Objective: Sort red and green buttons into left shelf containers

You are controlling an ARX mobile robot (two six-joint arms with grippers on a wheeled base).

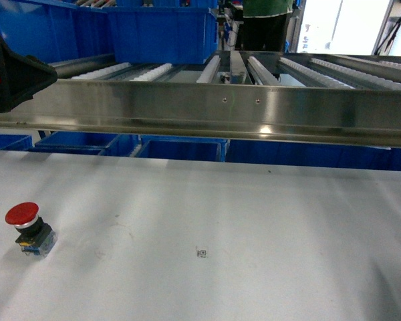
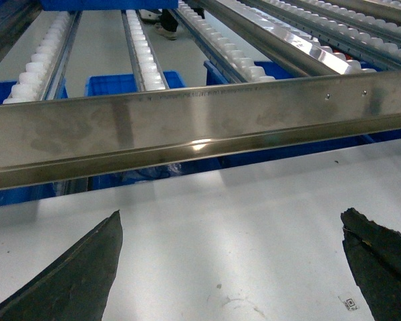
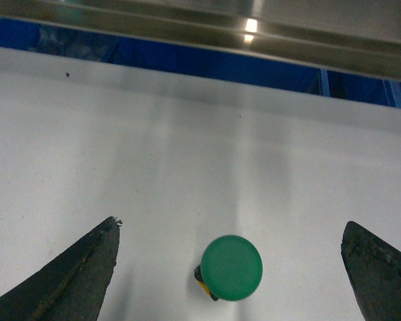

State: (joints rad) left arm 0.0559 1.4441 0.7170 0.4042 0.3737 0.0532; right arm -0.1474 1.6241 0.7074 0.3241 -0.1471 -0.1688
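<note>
Head view: a white tabletop (image 1: 267, 234) fills the foreground. One red mushroom-head push button (image 1: 28, 229) stands near the table's left edge, glossy red cap up and tilted a little, on a black collar and grey-blue base. A small printed square marker (image 1: 201, 253) sits near the table's middle, well apart from the button. Faint scuff rings mark the surface between them.

Across the upper half runs a brushed steel rail (image 1: 214, 110), the front lip of a roller shelf. Behind it, white roller tracks (image 1: 154, 71) slope back. Two large blue crates (image 1: 162, 32) sit on the rollers at upper left, side by side. More blue bins (image 1: 180, 147) show in the gap below the rail. A black arm segment (image 1: 10, 70) with a red patch enters at the left edge.

Left wrist view: left gripper (image 2: 230, 261) spread wide, its dark fingers (image 2: 73, 274) at either lower corner, bare white table between them. Nothing held. Steel rail and roller tracks lie ahead.

Right wrist view: right gripper (image 3: 230, 267) also spread wide, holding nothing. A green push button (image 3: 231, 267) stands on the table between the fingers, roughly centred, touching neither; seen from above, the round green cap hides most of its base. This button lies outside the head view. The steel rail and a blue band beneath it cross the top.
</note>
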